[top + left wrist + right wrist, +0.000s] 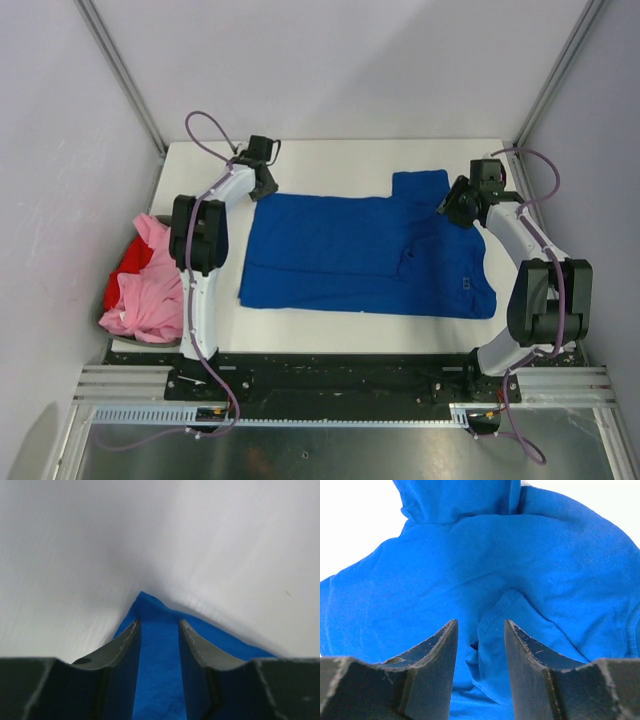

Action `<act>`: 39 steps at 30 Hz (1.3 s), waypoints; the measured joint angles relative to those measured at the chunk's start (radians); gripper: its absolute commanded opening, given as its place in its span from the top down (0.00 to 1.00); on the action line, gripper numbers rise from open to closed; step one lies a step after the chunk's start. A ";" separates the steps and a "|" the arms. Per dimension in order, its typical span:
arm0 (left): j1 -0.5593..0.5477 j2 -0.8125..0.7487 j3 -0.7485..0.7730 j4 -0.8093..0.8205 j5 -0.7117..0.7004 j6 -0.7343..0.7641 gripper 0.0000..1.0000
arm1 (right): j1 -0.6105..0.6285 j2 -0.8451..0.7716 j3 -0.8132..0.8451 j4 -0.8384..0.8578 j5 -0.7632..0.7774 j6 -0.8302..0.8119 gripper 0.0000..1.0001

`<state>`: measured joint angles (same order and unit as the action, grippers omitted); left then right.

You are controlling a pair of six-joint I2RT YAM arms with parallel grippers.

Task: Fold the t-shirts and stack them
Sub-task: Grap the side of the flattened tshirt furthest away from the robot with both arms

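The royal blue t-shirt (350,250) lay spread across the middle of the white surface (340,160). It was laid sideways, with its hem toward the left arm and its sleeves toward the right arm. One sleeve (420,185) pointed at the far edge. A lengthwise fold ran along the near side of the body.

The left pincer (265,185) was down at the shirt's far left corner. In the wrist view its two fingers (125,645) stood apart with the blue corner lying flat between them. They were released and had not clamped the cloth.

The right pincer (481,622) was well above the shoulder area, just beside the far sleeve. Its fingers were also parted and hung above a small raised pucker (495,630) of blue fabric. They were not closed on it.

The light pink t-shirt (150,290) sat crumpled in a dark bin (108,322) at the left edge of the surface, beside the left arm. The red t-shirt (130,262) was bunched under and behind the pink one, and both were well apart from the blue shirt.
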<state>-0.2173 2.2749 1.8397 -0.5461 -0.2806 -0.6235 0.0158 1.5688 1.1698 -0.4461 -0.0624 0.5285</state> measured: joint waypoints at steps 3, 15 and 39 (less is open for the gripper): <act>0.016 0.023 0.018 0.000 0.000 -0.010 0.60 | -0.002 0.028 0.017 0.003 -0.007 -0.006 0.53; 0.039 0.093 0.109 -0.001 0.019 -0.035 0.61 | -0.013 0.074 0.043 0.011 -0.024 -0.014 0.54; 0.054 0.108 0.120 -0.001 0.031 -0.012 1.00 | -0.074 0.444 0.368 0.120 0.024 -0.051 0.54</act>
<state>-0.1631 2.3825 1.9594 -0.5468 -0.2497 -0.6353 -0.0586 2.0129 1.5375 -0.3264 -0.0387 0.4770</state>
